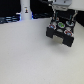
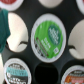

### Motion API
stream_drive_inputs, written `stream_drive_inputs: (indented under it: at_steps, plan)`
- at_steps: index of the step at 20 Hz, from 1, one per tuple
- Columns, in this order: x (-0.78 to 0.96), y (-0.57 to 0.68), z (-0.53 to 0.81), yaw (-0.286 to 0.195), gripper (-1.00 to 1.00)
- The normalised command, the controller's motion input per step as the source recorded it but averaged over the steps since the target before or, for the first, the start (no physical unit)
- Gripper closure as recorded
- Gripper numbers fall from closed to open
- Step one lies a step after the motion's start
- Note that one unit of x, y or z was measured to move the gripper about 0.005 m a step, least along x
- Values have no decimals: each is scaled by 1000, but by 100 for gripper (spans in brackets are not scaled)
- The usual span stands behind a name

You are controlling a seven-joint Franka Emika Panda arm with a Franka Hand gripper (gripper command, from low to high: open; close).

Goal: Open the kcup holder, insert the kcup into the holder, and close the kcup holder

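A Franka arm's gripper (image 1: 61, 15) is hovering directly above the black kcup holder (image 1: 61, 31) on the white desk (image 1: 30, 57); its jaws are open. In the wrist view, the green-topped kcup (image 2: 48, 36) is sitting in a round slot straight below the gripper, neighbouring pods (image 2: 16, 72) lying around it.

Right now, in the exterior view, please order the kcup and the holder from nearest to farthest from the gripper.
1. Kcup: right under the gripper, sitting in the holder.
2. Holder: it surrounds the kcup, so these two are too close to call.
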Motion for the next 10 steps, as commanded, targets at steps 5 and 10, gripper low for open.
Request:
stream_drive_inputs:
  at_steps: [5, 10]
  plan:
    - [721, -507, 198, 0, -100]
    - [774, -434, 100, 2, -100]
